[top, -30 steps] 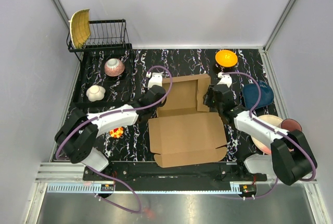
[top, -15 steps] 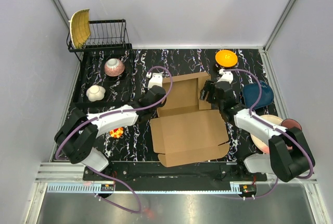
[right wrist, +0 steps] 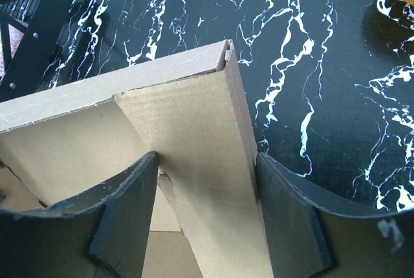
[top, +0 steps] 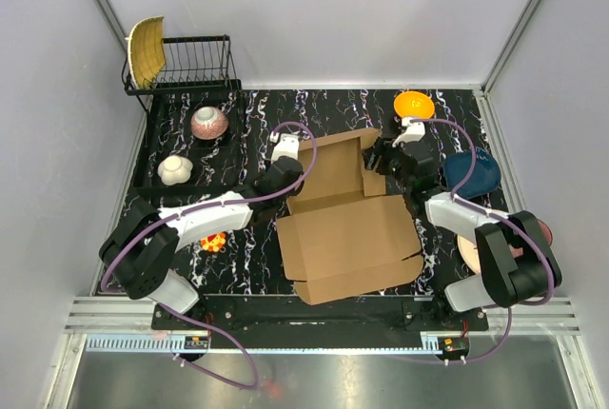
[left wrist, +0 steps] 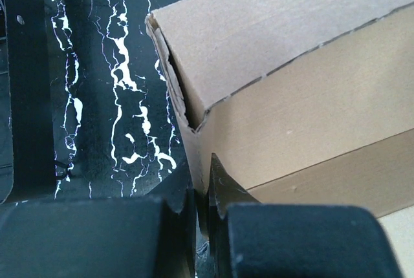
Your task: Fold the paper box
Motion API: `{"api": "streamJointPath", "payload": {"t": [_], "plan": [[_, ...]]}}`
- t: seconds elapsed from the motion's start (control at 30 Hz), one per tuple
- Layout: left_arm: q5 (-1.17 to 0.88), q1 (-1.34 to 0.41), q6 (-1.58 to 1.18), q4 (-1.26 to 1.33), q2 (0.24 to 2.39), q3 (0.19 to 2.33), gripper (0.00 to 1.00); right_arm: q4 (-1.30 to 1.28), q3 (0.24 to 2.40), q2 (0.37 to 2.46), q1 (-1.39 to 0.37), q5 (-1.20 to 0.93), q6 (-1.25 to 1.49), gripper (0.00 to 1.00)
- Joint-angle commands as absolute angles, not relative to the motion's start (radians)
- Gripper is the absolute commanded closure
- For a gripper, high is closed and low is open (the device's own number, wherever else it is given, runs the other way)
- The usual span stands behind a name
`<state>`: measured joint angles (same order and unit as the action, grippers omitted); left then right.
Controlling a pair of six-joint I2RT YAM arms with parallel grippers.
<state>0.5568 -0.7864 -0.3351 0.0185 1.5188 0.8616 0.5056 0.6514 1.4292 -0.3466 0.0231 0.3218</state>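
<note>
The paper box (top: 347, 247) is a brown cardboard mailer lying open in the middle of the table, its big panel near me and its walled part (top: 333, 166) further back. My left gripper (top: 291, 174) is shut on the box's left wall; in the left wrist view the wall (left wrist: 284, 90) runs down into the closed fingertips (left wrist: 226, 191). My right gripper (top: 384, 159) stands at the right wall. In the right wrist view a slanted cardboard flap (right wrist: 194, 142) fills the gap between the wide-spread fingers (right wrist: 129, 191), touching both tips.
An orange bowl (top: 414, 105) sits just behind the right gripper and a dark blue bowl (top: 473, 177) to its right. At back left stand a black dish rack (top: 190, 65) with a yellow plate (top: 146, 50), and a tray (top: 157, 147) with two small bowls.
My right gripper has moved toward the back along the right wall and its jaws have spread. The box has turned a little anticlockwise. The left arm has not moved.
</note>
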Motion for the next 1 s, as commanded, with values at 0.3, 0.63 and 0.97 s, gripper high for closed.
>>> {"api": "streamJointPath", "payload": {"t": [0.3, 0.63, 0.97], "plan": [[0.508, -0.804, -0.281, -0.018, 1.493, 0.882, 1.0, 0.554, 0.643, 1.5, -0.344, -0.018, 0.278, 0.73], [0.522, -0.802, -0.247, -0.008, 1.499, 0.917, 0.99, 0.52, 0.595, 1.453, -0.345, -0.006, 0.301, 0.95], [0.517, -0.787, -0.19, 0.167, 1.525, 0.867, 1.0, 0.351, 0.511, 1.281, -0.48, 0.208, 0.307, 1.0]]}}
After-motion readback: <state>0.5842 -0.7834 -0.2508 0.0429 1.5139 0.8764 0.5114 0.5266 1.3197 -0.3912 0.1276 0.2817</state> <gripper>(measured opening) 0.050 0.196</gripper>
